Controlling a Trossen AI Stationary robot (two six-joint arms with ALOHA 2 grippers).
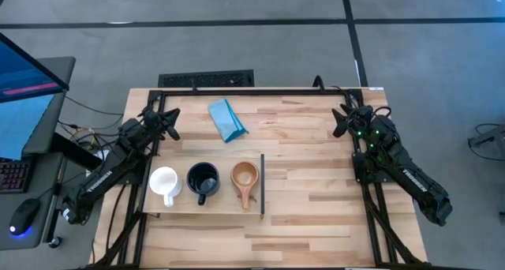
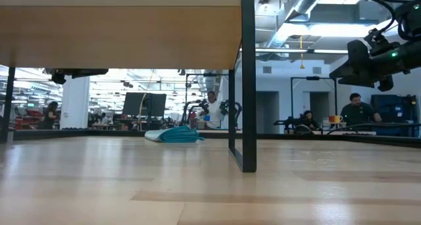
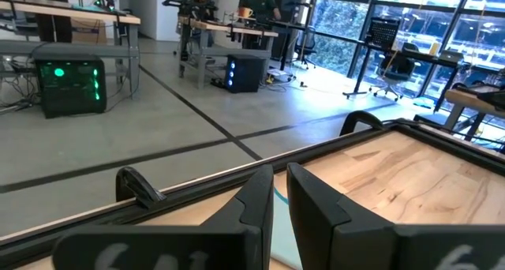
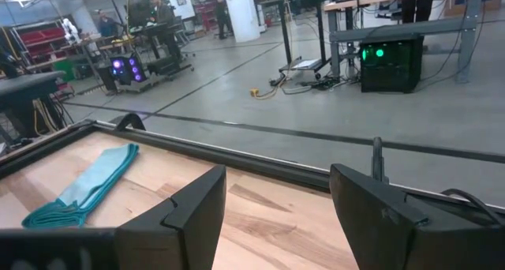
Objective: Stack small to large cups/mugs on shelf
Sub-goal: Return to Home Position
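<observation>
Three vessels stand in a row on the shelf (image 1: 213, 161) (white mug (image 1: 165, 181) nearest the left arm, black mug (image 1: 203, 180) in the middle, wooden cup (image 1: 245, 175) beside the dark strip). Farther back, the left gripper (image 1: 170, 124) hovers near the blue cloth (image 1: 227, 120), jaws almost together. The right gripper (image 1: 341, 121) hangs over the table's far right, jaws well apart.

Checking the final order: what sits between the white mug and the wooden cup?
The black mug stands between white mug and wooden cup on the shelf, shown in the high view.
</observation>
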